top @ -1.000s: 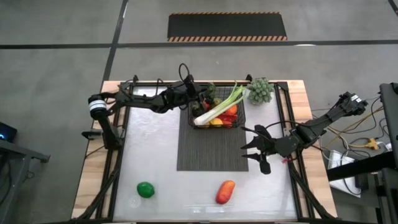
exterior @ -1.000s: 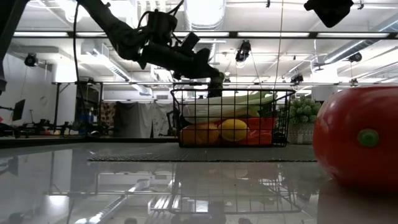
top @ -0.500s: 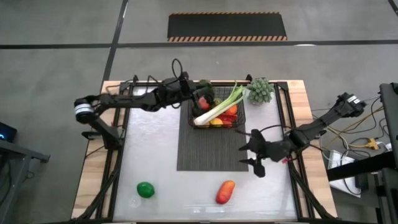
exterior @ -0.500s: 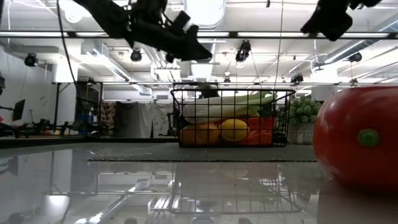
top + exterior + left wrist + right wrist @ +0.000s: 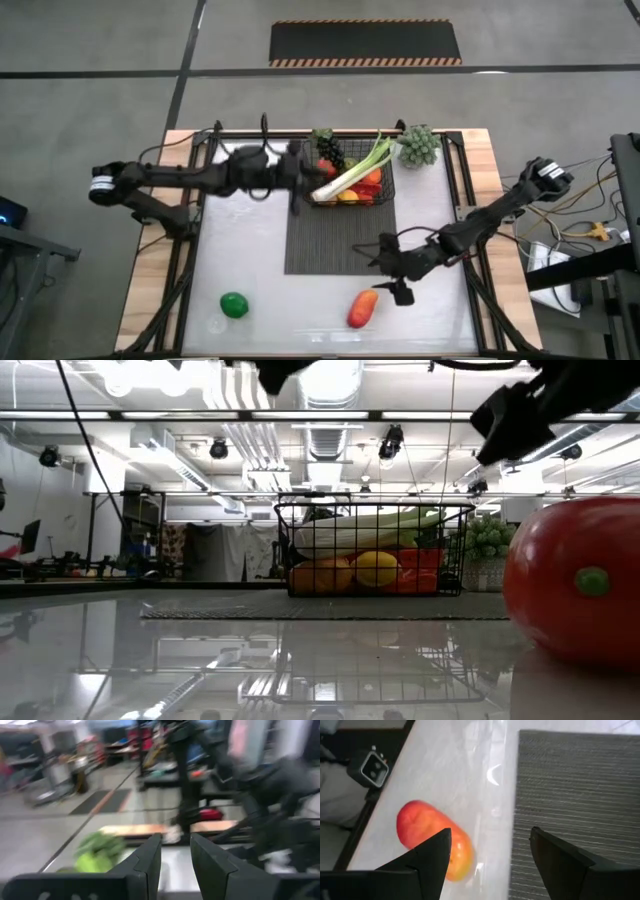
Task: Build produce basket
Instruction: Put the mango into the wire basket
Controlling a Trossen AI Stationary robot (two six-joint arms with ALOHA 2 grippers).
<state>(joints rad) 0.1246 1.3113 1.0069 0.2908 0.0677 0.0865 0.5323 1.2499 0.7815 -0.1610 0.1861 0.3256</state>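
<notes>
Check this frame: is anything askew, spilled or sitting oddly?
Nothing spilled or damaged. The celery stalk lies diagonally across the basket, its leafy end poking past the rim. The mango and lime sit loose on the table.

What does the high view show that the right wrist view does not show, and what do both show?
Only the high view shows the basket with produce inside, the green fruit on the table near the front-left corner, the left end effector beside the basket, and both arms whole.

Only the right wrist view shows, from close, the open fingers of the right end effector.

Both show the red-orange mango lying on the white table beside the dark ribbed mat, with the right end effector close to it.
</notes>
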